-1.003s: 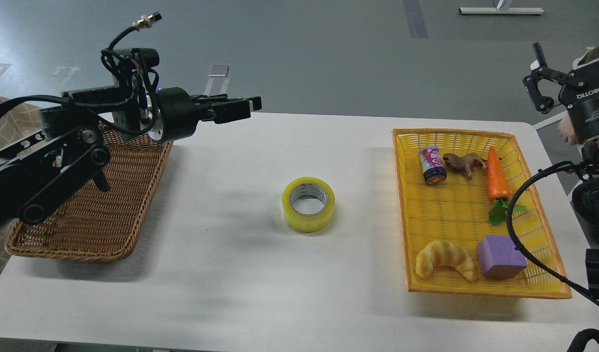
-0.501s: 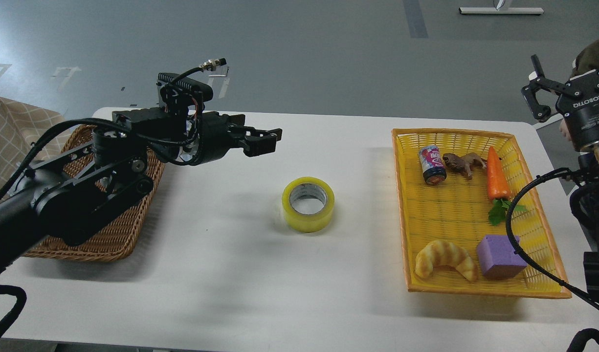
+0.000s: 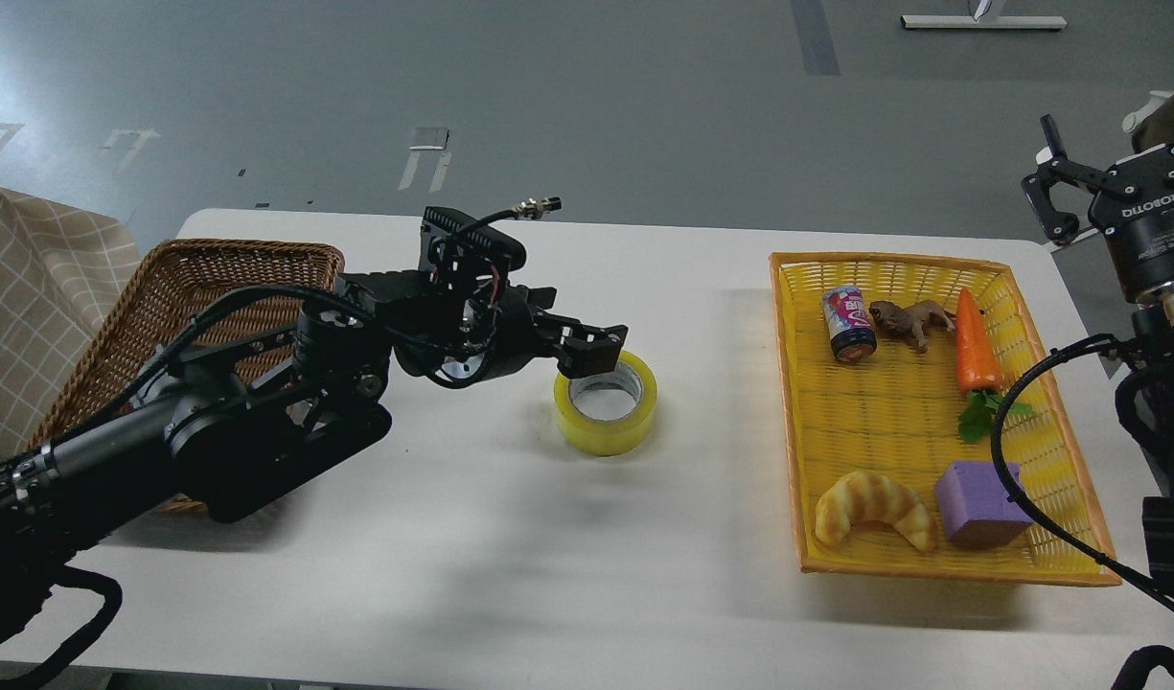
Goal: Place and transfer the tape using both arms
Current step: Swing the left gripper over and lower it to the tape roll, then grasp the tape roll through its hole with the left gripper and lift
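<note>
The tape (image 3: 608,422), a yellow roll with a grey-white core, lies flat on the white table (image 3: 510,556) near its middle. My left gripper (image 3: 594,353) reaches in from the left and hangs just over the roll's back left rim, hiding part of it. Its fingers look slightly apart and hold nothing. My right gripper (image 3: 1114,182) is raised at the far right, beyond the table's right edge. It is open, empty and far from the tape.
A brown wicker basket (image 3: 213,264) stands at the left, partly under my left arm. A yellow basket (image 3: 1075,565) at the right holds a can (image 3: 847,325), a toy animal (image 3: 908,319), a carrot (image 3: 973,347), a croissant (image 3: 874,510) and a purple block (image 3: 979,502).
My left arm has swung right and down, from above the wicker basket to just over the tape. The tape has not moved. My right gripper has shifted slightly.
</note>
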Robot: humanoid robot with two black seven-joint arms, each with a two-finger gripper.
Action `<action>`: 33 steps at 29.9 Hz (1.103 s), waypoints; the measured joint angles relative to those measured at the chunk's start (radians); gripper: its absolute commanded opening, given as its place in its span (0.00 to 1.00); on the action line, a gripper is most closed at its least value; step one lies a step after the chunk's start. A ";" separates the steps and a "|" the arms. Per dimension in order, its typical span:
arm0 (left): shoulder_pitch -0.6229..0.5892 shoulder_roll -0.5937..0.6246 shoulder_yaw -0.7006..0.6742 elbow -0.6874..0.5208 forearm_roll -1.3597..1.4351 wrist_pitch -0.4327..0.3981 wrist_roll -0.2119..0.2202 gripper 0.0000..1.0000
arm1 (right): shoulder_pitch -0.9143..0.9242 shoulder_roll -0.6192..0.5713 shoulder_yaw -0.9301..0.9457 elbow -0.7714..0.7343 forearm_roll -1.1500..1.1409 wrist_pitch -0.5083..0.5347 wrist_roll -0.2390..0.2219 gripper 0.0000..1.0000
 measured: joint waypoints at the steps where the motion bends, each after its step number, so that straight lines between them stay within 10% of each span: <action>1: 0.000 -0.006 0.004 0.006 0.008 0.000 0.010 0.98 | 0.000 0.000 0.000 -0.001 0.000 0.000 0.000 1.00; 33: -0.012 -0.145 0.098 0.250 0.029 0.000 0.029 0.93 | -0.008 0.000 -0.001 -0.021 0.000 0.000 0.000 1.00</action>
